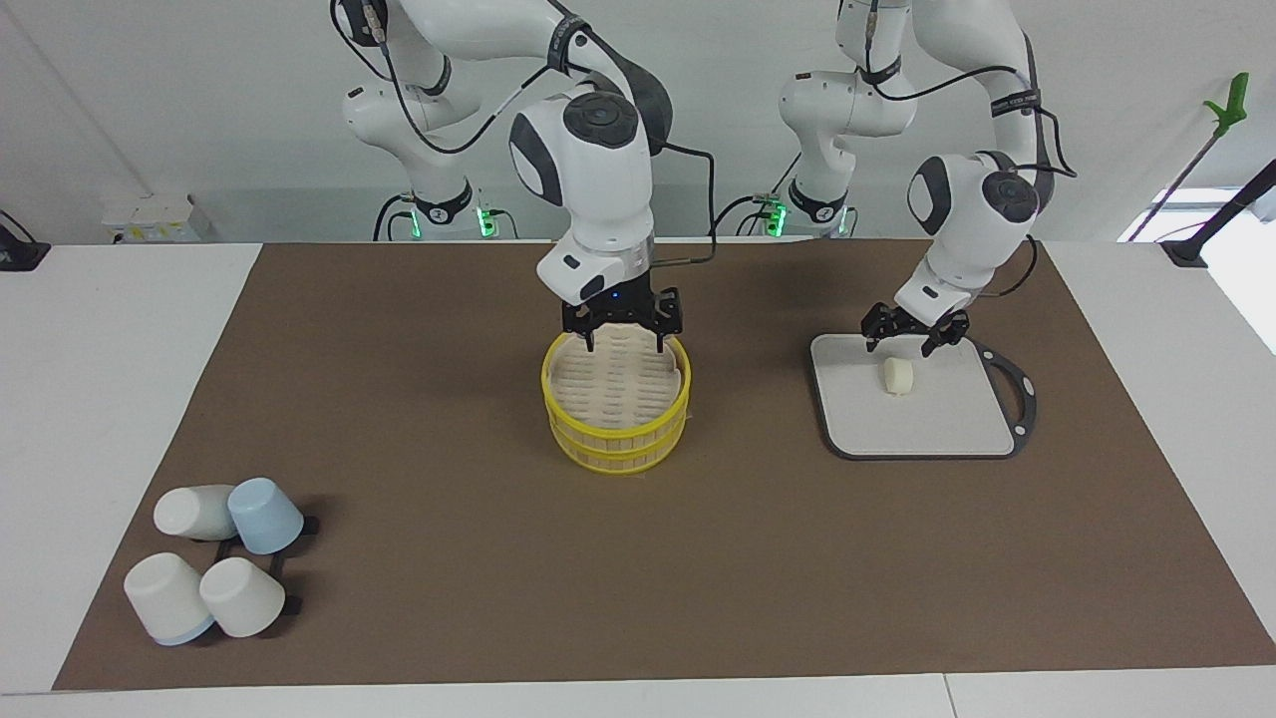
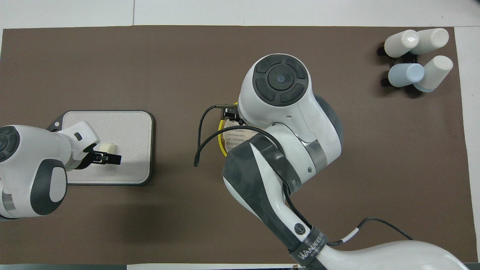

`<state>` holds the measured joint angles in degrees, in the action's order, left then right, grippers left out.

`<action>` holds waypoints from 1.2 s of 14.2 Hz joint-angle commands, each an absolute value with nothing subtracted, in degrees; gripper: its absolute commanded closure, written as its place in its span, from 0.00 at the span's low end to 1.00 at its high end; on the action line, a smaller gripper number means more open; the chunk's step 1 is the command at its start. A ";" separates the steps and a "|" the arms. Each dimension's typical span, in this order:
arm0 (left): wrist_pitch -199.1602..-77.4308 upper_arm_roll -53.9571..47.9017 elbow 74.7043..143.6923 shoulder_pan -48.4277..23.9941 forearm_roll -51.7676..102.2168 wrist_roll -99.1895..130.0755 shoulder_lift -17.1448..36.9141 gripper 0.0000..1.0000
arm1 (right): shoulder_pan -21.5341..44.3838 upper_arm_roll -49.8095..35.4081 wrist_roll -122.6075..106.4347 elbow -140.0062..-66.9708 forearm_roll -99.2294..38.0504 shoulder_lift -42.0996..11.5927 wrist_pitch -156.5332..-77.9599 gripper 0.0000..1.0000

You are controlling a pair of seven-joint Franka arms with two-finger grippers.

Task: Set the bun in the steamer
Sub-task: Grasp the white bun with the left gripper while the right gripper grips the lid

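The bun (image 1: 897, 376) is a small cream-white lump lying on the grey board (image 1: 927, 424). My left gripper (image 1: 904, 345) hangs open just above the bun, a little to its robot side, and is not touching it. From overhead one of its fingers (image 2: 109, 159) crosses beside the bun (image 2: 108, 147). The steamer (image 1: 618, 439) is yellow-rimmed and stands mid-table with its pale slatted lid (image 1: 618, 384) on. My right gripper (image 1: 625, 342) is open over the lid. Overhead, the right arm hides nearly all of the steamer (image 2: 221, 140).
Several white and blue cups (image 1: 214, 563) lie in a cluster at the right arm's end of the brown mat, farther from the robots than the steamer. The board's dark handle loop (image 1: 1019, 389) points toward the left arm's end.
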<state>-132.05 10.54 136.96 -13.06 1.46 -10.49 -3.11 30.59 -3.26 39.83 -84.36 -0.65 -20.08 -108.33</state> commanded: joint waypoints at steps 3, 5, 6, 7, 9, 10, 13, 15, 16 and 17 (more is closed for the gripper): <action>-140.27 10.81 142.03 -13.10 0.53 -12.75 -2.11 0.00 | 34.62 -3.08 44.90 -83.32 -0.35 -24.43 -110.83 0.00; -140.54 10.81 142.12 -13.10 0.53 -12.74 -2.11 0.00 | 35.86 -3.08 47.97 -83.58 -0.18 -25.83 -113.10 0.00; -140.62 10.81 142.12 -13.10 0.53 -12.83 -2.11 0.11 | 35.95 -3.08 48.77 -84.89 -0.09 -25.84 -114.68 0.00; -140.54 10.81 142.12 -12.92 0.53 -12.83 -2.11 0.24 | 36.21 -3.08 48.95 -85.77 -0.09 -25.84 -115.74 0.00; -140.71 10.81 141.86 -12.83 0.53 -12.83 -2.02 0.51 | 37.53 -2.99 50.00 -85.96 -0.09 -26.19 -116.19 0.00; -140.71 10.81 141.68 -12.83 0.53 -12.83 -1.85 0.62 | 37.62 -2.90 50.10 -86.48 0.09 -26.19 -116.63 0.07; -140.54 10.81 141.07 -12.74 0.53 -12.83 -1.67 0.69 | 37.53 -2.90 50.01 -87.62 0.53 -26.10 -116.98 0.26; -139.75 10.81 139.58 -12.74 0.61 -12.57 -0.97 0.69 | 37.35 -2.90 49.66 -87.98 0.88 -26.02 -117.07 0.38; -138.96 10.81 138.53 -12.74 0.53 -12.39 -0.71 0.69 | 37.35 -2.90 49.57 -88.07 0.97 -26.02 -117.07 0.44; -137.13 10.81 137.04 -12.83 0.61 -12.22 -0.53 0.69 | 37.35 -2.90 49.57 -88.24 1.14 -25.93 -117.33 0.46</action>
